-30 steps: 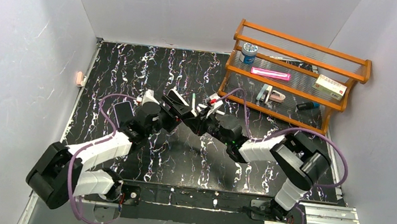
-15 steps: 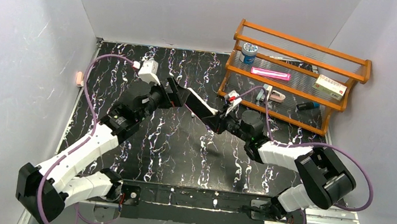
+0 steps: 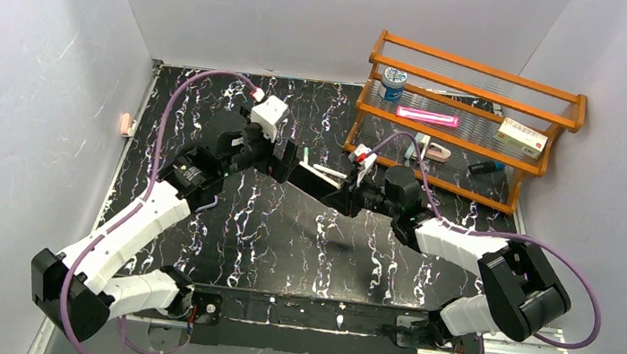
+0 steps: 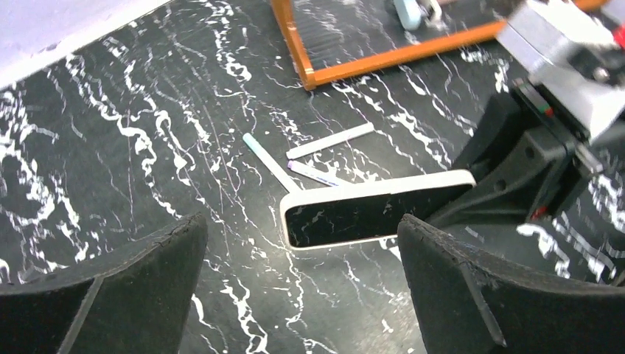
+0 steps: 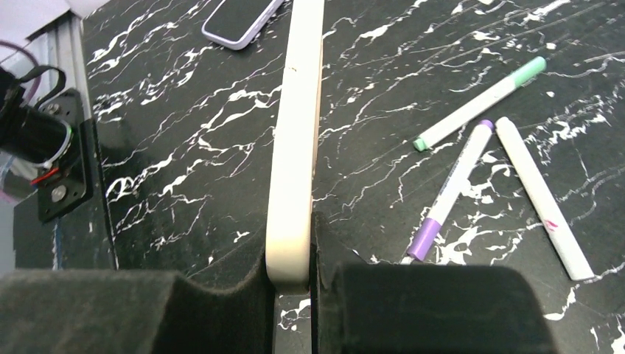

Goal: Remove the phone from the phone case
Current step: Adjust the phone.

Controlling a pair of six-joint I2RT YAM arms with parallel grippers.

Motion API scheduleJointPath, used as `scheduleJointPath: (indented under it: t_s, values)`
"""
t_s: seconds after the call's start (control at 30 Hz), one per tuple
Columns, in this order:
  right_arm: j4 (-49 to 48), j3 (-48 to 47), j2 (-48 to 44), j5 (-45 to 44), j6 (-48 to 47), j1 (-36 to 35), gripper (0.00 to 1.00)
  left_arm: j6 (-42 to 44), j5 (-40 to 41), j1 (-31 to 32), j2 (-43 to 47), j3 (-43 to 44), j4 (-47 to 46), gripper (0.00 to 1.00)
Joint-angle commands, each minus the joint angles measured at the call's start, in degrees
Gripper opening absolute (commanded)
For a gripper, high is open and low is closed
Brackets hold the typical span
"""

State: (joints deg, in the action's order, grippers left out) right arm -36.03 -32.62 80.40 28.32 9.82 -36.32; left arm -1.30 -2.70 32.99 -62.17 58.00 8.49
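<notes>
The phone case (image 5: 296,155) is cream white and shows edge-on in the right wrist view. My right gripper (image 5: 295,274) is shut on its near end and holds it above the table. The phone (image 4: 368,215) sits inside the white rim, its glossy black face mirroring the marble. From above, the cased phone (image 3: 316,184) is a dark bar between the two grippers. My left gripper (image 4: 301,232) is open wide, and the phone's free end lies just ahead of its fingers (image 4: 442,280), touching neither. In the top view the left gripper (image 3: 286,165) points at the right gripper (image 3: 346,197).
Three markers (image 5: 479,103) lie on the black marble table (image 3: 223,220) under the phone, also visible as markers (image 4: 329,140) from the left wrist. An orange wooden rack (image 3: 470,124) with small items stands back right. A dark slab with a lilac rim (image 5: 239,18) lies near the left table edge.
The left gripper opened and let go of the phone's end. The left arm rose, the right arm shifted right, and the right gripper kept hold of the cased phone.
</notes>
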Motion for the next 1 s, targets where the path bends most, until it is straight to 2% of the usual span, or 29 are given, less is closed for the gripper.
scheduleJointPath:
  t_s: [0.0,0.13,0.47,0.67,0.97]
  values:
    - [2.18,-6.15,-0.79,6.69,-5.59,0.12,0.01,14.31,-10.96,-0.12,-0.83,3.61,3.72,0.98]
    - [4.19,-7.14,-0.84,9.49,-7.35,0.12,0.01,20.59,-17.59,-0.12,-2.45,3.97,6.55,0.98]
    - [6.25,-9.08,0.27,16.71,-13.23,-0.06,0.01,28.11,-31.51,-0.12,-7.61,4.3,13.4,0.96]
    - [10.45,-11.3,1.01,20.43,-18.15,-0.74,0.01,30.52,-36.9,-0.12,-10.56,3.66,16.67,0.83]
    - [18.83,-16.35,3.39,20.71,-25.62,-3.22,0.01,30.92,-41.34,-0.12,-14.25,5.16,19.15,0.53]
